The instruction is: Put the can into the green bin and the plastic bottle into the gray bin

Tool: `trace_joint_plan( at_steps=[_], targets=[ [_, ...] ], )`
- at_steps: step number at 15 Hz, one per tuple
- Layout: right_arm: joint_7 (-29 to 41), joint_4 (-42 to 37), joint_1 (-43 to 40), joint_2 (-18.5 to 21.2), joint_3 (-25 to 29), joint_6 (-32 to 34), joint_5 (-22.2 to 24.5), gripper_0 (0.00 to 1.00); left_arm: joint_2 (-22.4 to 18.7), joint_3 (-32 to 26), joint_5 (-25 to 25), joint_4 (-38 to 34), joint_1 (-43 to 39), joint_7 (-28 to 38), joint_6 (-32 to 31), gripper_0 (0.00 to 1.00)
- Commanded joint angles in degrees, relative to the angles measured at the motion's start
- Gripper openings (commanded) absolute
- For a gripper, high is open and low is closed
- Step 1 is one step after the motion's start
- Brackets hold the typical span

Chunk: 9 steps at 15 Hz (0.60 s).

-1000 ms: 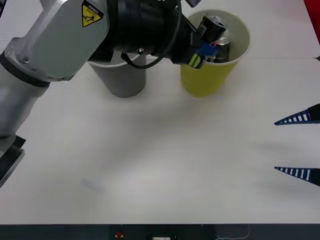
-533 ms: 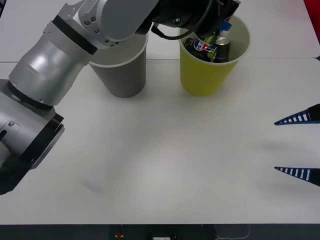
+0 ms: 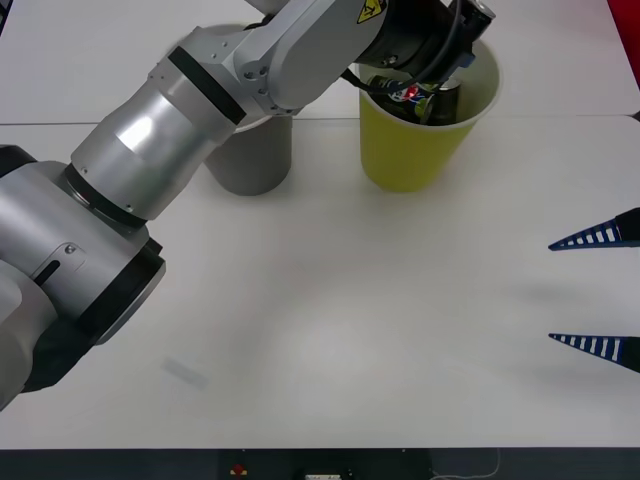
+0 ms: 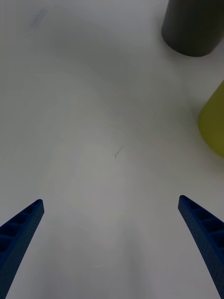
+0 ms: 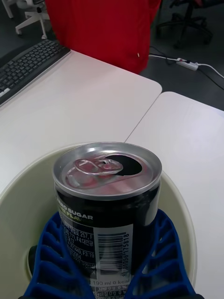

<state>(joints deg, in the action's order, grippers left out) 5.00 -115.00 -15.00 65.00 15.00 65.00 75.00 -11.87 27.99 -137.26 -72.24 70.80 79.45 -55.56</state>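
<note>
I see my left tool clenched on a black can with a shiny opened top, held over the pale inside of the tapered green bin. The gray bin stands beside it. My right tool hangs released above bare white bench.

The left end effector is held above the green bin, where the front view hides its fingers behind the arm's wrist. It is closed on a black can with a silver top, whose lower body is covered by the blue fingers and cut off at the picture's edge. Other cans in the green bin are visible below that wrist. The gray bin, beside the green bin, has its rim and inside largely covered by the arm. The right end effector, well apart from the green bin, is cut off at the picture's edge.
</note>
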Motion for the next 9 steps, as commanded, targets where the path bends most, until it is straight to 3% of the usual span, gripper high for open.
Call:
trace_joint_plan(
  at_steps=[1, 2, 5, 9],
  targets=[
    [0.0, 0.0, 0.0, 0.0, 0.0, 0.0, 0.0, 1.0, 0.0, 0.0, 0.1, 0.0, 0.0, 0.0, 0.0, 0.92],
    [0.0, 0.0, 0.0, 0.0, 0.0, 0.0, 0.0, 1.0, 0.0, 0.0, 0.1, 0.0, -0.1, 0.0, 0.0, 1.0],
    [0.0, 0.0, 0.0, 0.0, 0.0, 0.0, 0.0, 1.0, -0.1, 0.0, 1.1, -0.6, -0.1, -0.1, -0.1, 1.0],
    [0.0, 0.0, 0.0, 0.0, 0.0, 0.0, 0.0, 1.0, -4.4, -1.9, 3.8, -13.2, -5.8, -3.1, -3.8, 1.0]
  ],
)
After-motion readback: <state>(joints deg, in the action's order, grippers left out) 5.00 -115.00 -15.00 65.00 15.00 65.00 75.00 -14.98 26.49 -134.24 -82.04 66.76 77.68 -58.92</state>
